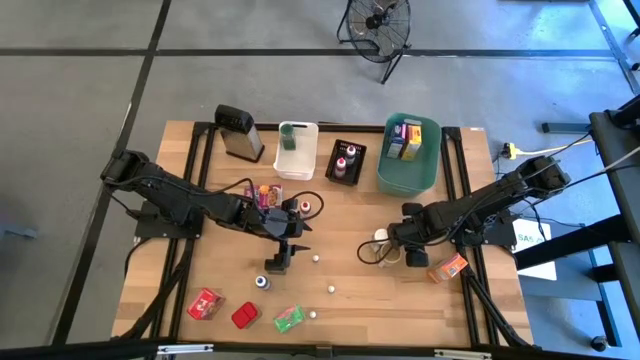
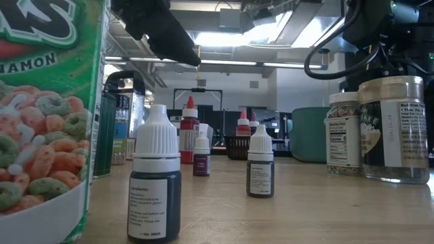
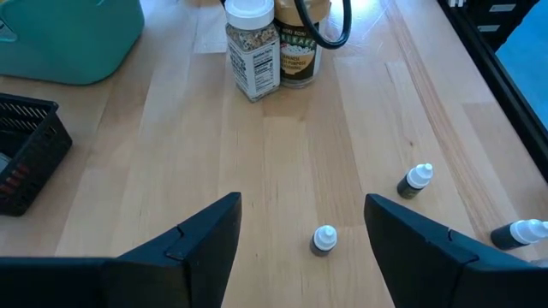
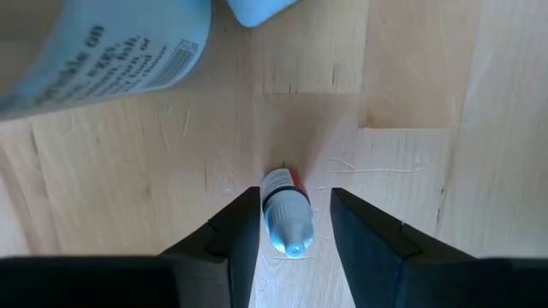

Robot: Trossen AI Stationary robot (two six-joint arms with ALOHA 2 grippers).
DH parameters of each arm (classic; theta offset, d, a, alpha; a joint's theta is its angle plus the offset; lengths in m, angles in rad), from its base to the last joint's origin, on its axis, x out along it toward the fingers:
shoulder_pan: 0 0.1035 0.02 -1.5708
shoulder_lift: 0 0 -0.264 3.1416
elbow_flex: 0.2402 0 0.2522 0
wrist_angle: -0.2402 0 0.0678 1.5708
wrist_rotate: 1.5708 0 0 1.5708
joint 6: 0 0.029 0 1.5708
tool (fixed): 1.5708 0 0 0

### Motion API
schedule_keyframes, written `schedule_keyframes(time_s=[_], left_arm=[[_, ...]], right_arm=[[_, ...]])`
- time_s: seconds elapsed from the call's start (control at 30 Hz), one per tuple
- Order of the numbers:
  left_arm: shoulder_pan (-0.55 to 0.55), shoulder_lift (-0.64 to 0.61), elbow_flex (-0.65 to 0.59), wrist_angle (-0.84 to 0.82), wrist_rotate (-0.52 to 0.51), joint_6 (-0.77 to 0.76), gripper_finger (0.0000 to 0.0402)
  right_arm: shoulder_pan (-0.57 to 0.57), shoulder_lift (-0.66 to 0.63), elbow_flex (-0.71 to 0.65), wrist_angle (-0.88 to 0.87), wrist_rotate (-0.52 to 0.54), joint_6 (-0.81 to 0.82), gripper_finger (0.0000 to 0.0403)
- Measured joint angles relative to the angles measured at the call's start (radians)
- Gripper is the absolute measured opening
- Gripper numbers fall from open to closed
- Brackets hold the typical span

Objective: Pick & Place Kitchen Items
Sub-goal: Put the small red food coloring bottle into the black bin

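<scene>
Straddling a small red-banded dropper bottle (image 4: 285, 210) standing on the wooden table (image 1: 350, 230), the right gripper (image 4: 294, 224) has its jaws apart beside 2 spice jars (image 3: 252, 47), while the left gripper (image 3: 301, 235) hovers open near mid-table.
</scene>
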Motion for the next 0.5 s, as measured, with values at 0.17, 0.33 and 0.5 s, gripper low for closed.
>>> schedule_keyframes(time_s=[0.17, 0.33, 0.5], left_arm=[[0.000, 0.000, 0.000, 0.000, 0.000, 0.000, 0.0243], [0.000, 0.000, 0.000, 0.000, 0.000, 0.000, 0.0243], [0.000, 0.000, 0.000, 0.000, 0.000, 0.000, 0.0243]], right_arm=[[0.000, 0.000, 0.000, -0.010, 0.000, 0.004, 0.0134], [0.000, 0.000, 0.000, -0.011, -0.002, 0.004, 0.0129], [0.000, 0.000, 0.000, -0.011, -0.005, 0.005, 0.0123]])
